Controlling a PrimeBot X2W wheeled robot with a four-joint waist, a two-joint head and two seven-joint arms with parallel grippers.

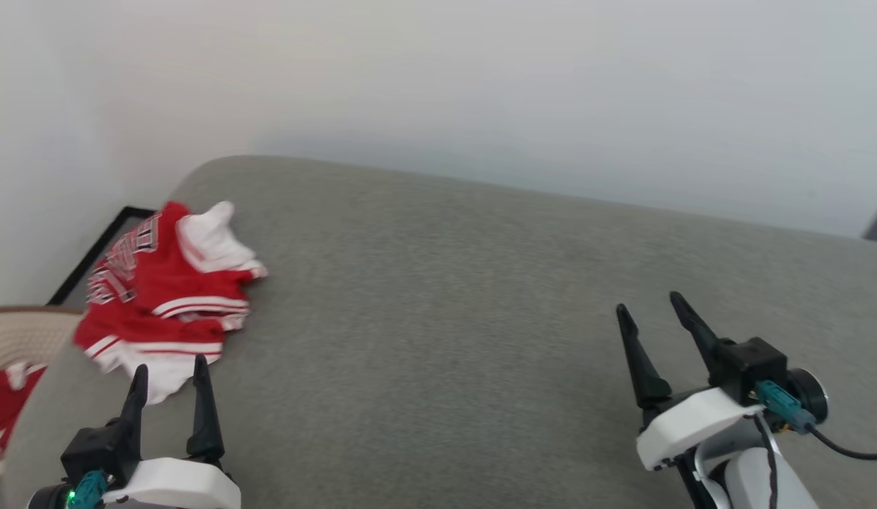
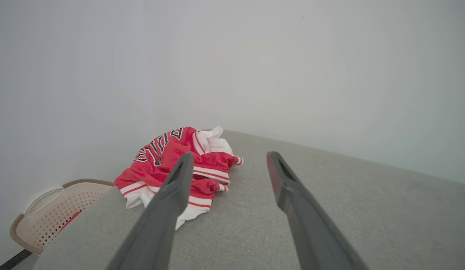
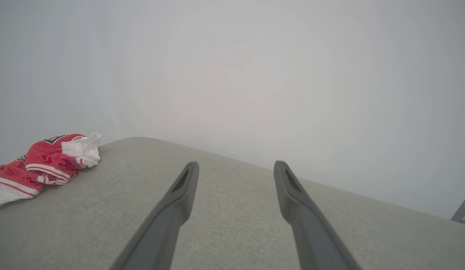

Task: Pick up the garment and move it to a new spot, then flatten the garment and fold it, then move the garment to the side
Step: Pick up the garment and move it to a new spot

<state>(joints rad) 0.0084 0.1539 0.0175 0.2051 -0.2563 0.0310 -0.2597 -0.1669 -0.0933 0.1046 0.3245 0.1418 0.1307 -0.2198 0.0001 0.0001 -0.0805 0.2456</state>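
Note:
The garment [image 1: 163, 297], a red jersey with white sleeves, striped trim and black lettering, lies crumpled at the far left corner of the grey cushioned surface [image 1: 445, 318]. In the left wrist view the garment [image 2: 202, 167] sits just ahead of the fingers, partly behind the left one. In the right wrist view the garment [image 3: 45, 163] lies far to the left. My left gripper [image 1: 170, 371] is open, its tips just short of the garment's near white edge. My right gripper [image 1: 647, 300] is open over bare fabric at the right, holding nothing.
A beige perforated basket [image 2: 48, 215] stands off the surface's left end with something red inside. A black frame [image 1: 92, 258] shows behind the garment by the white wall [image 1: 481, 85]. The surface's rounded left edge is close to the garment.

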